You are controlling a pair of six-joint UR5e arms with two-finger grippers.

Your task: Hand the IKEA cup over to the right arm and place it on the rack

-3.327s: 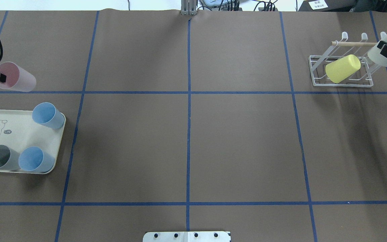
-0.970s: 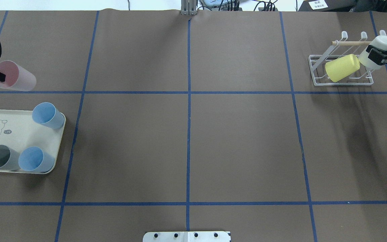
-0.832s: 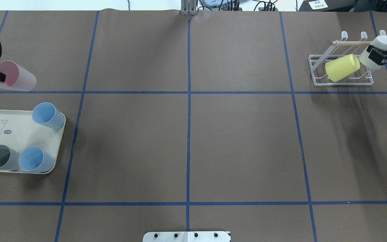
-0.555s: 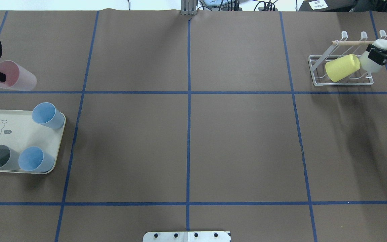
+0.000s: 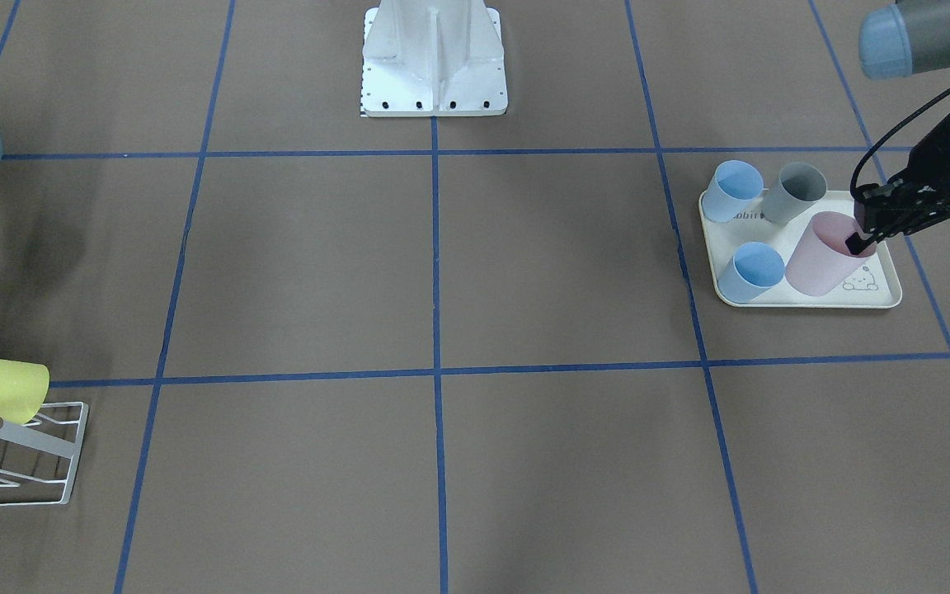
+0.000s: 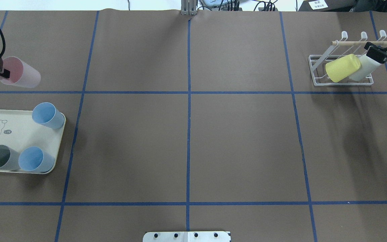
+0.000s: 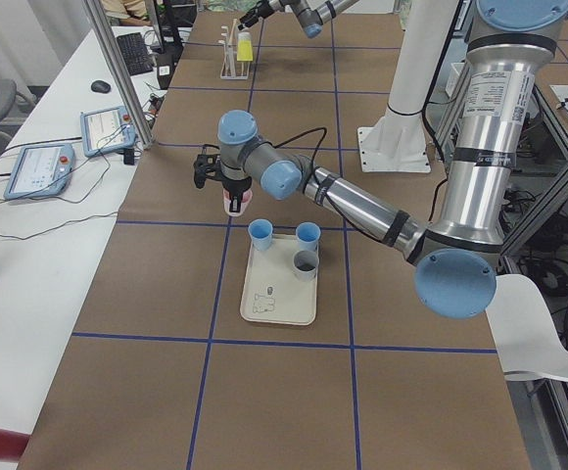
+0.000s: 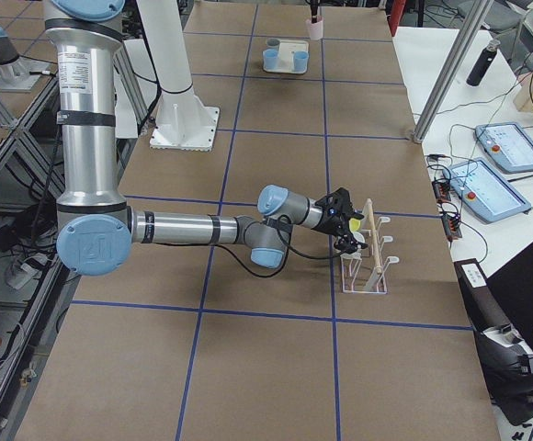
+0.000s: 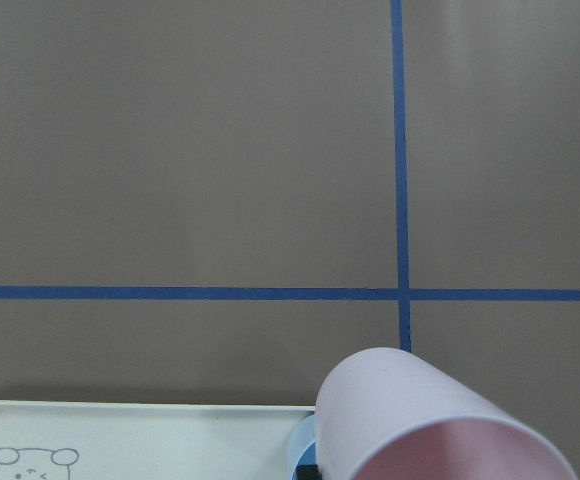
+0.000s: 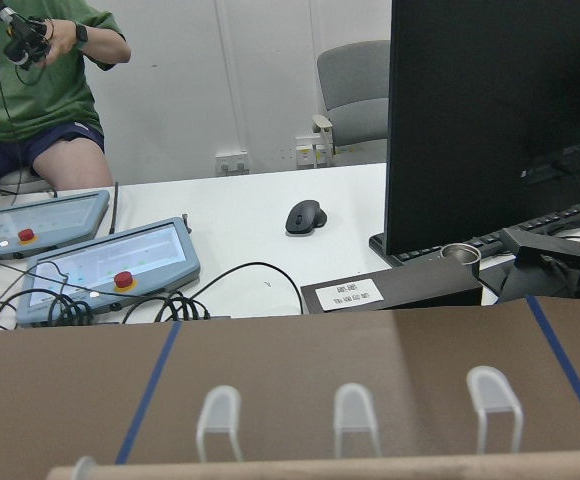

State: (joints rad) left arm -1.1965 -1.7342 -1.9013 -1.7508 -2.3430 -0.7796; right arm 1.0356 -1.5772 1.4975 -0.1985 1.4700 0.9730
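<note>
The bench (image 6: pixel 193 134) carries a rabbit-print tray (image 6: pixel 18 134) near left and the rack (image 6: pixel 343 84) far right, where a yellow cup (image 6: pixel 343 68) and a white cup (image 6: pixel 363 68) lean side by side. Far left, the left gripper (image 6: pixel 4 71) pinches the pink cup (image 6: pixel 24 75) by its rim, base pointing right. The right gripper (image 6: pixel 378 53) is well apart at the rack; it is spread wide.
</note>
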